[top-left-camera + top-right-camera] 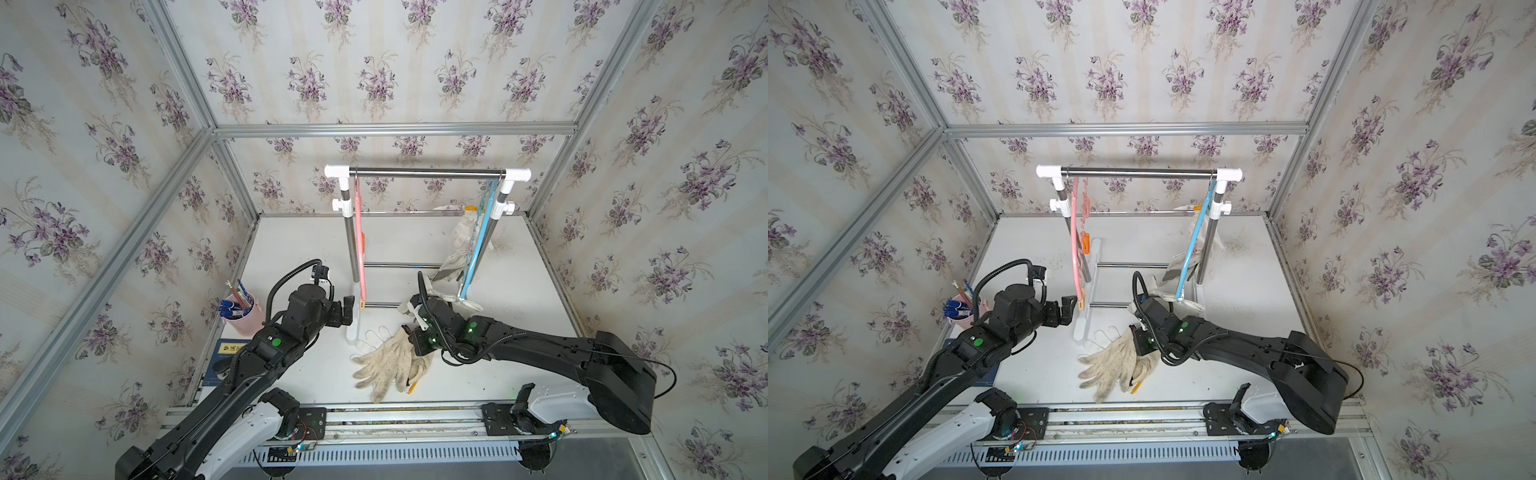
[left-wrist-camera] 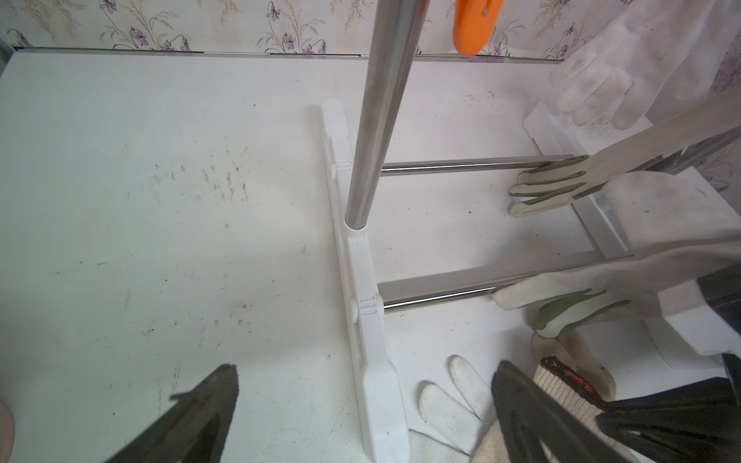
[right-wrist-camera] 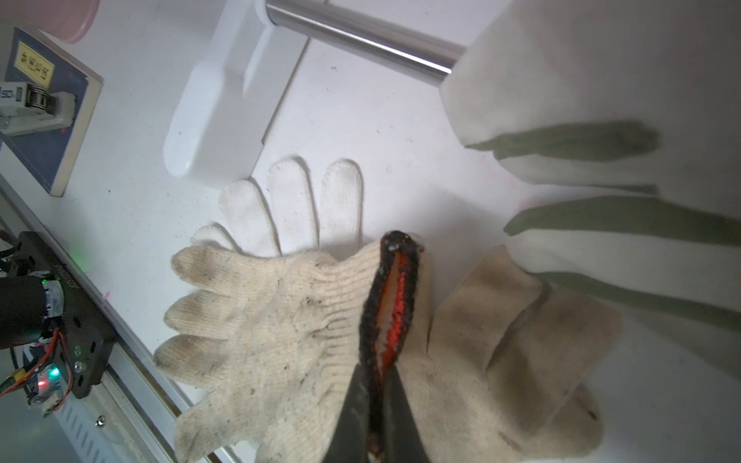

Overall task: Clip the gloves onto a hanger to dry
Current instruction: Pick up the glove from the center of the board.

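Dirty-cream knit gloves (image 1: 388,361) (image 1: 1115,365) lie piled on the white table in front of the rack, over a white knit glove (image 3: 294,196). My right gripper (image 3: 379,397) (image 1: 409,330) is shut on the top cream glove (image 3: 260,320), pinching its black-and-red cuff edge (image 3: 395,288). Off-white canvas gloves with green finger patches (image 1: 451,266) (image 2: 553,184) hang from the blue hanger (image 1: 482,237) at the rack's right end. My left gripper (image 2: 361,401) (image 1: 347,311) stands open and empty over the rack's left foot, beside the lower end of the pink hanger (image 1: 358,241).
The drying rack's steel bar (image 1: 428,173) spans the back, and its white foot (image 2: 369,320) and low crossbars (image 2: 461,164) lie on the table. A pink cup of pens (image 1: 245,318) and a blue book (image 1: 226,353) sit at the left. An orange clip (image 2: 475,24) hangs near the left post.
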Tool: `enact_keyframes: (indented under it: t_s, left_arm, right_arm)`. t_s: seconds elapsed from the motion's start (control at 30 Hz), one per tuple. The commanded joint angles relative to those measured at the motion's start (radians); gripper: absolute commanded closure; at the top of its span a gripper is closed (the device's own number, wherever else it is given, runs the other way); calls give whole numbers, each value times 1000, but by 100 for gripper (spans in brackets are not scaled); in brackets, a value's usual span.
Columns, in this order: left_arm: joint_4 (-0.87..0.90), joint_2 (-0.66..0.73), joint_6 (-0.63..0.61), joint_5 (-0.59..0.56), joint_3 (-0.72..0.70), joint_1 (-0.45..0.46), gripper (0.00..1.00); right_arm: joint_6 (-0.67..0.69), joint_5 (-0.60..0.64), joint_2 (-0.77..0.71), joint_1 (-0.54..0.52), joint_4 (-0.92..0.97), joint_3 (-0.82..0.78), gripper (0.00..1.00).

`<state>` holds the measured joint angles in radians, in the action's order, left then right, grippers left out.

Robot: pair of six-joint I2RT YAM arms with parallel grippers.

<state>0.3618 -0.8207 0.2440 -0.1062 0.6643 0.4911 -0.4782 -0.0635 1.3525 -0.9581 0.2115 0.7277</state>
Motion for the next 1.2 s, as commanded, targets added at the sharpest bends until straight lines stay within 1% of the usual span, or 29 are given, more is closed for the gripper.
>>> enact_keyframes:
  t_s: [0.0, 0.13, 0.23, 0.3, 0.47, 0.57, 0.67, 0.7, 0.83, 0.9, 0.93, 1.0, 1.07, 1.13, 1.17]
  left_arm:
    - [11, 11, -14, -20, 13, -1, 0]
    - [51, 47, -72, -17, 48, 0, 0]
    - [111, 84, -134, 40, 99, -3, 0]
    - [193, 107, -172, 93, 148, -3, 0]
    - [392, 186, -208, 185, 255, -3, 0]
    - [438, 255, -268, 304, 306, -3, 0]
    - [460, 290, -352, 486, 377, -3, 0]
    - [478, 286, -381, 546, 409, -3, 0]
    - [553, 227, -480, 708, 520, -2, 1]
    - [543, 210, -519, 767, 534, -3, 1]
    - [519, 209, -525, 768, 528, -3, 1]
    - [425, 213, -541, 782, 489, -3, 2]
    - [329, 204, -542, 819, 451, -3, 3]
    - [255, 172, -531, 854, 423, -3, 6]
    - [233, 146, -535, 869, 418, -2, 10]
  right_arm:
    - [50, 13, -26, -2, 27, 29, 100]
    - [150, 5, -84, -2, 79, 79, 100]
    - [239, -10, -148, -2, 123, 125, 100]
    - [294, -39, -194, -2, 145, 157, 100]
    - [406, -103, -254, -2, 225, 237, 100]
    - [487, -121, -263, -4, 288, 287, 100]
    - [577, -143, -273, -4, 333, 342, 100]
    - [601, -149, -278, -4, 341, 362, 100]
    - [689, -216, -311, -5, 357, 423, 100]
    - [729, -275, -330, -5, 361, 450, 100]
    - [749, -299, -341, -6, 359, 456, 100]
    - [794, -349, -358, -10, 356, 465, 100]
    - [844, -364, -368, -13, 356, 468, 100]
    - [889, -366, -372, -14, 360, 472, 100]
    - [910, -366, -372, -14, 361, 476, 100]
